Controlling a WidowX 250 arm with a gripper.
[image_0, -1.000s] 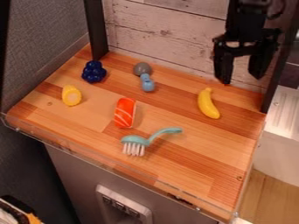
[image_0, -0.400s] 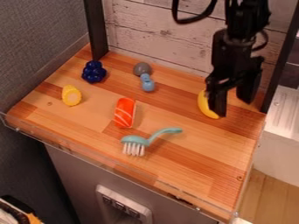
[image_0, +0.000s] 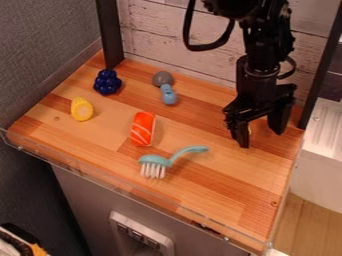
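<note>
While the black gripper (image_0: 262, 138) is hanging low over the wooden tabletop (image_0: 220, 187), its two fingers are standing spread, with a gap showing between them. A sliver of the yellow banana (image_0: 250, 130) is peeking out beside the nearer finger (most of it is hiding behind that finger from where I'm standing), and I can't tell whether they are touching. As I'm judging it, the reaching part is looking nearly done, while the closing and lifting are remaining undone: nothing is riding in the jaws. The banana is lying on the wood, well apart from the teal brush (image_0: 155, 161) and the orange-red striped piece (image_0: 143, 129). Farther off, the dark blue cluster (image_0: 107, 82), the yellow piece (image_0: 81, 109) and the grey-and-blue pair (image_0: 163, 80) are sitting untouched.
</note>
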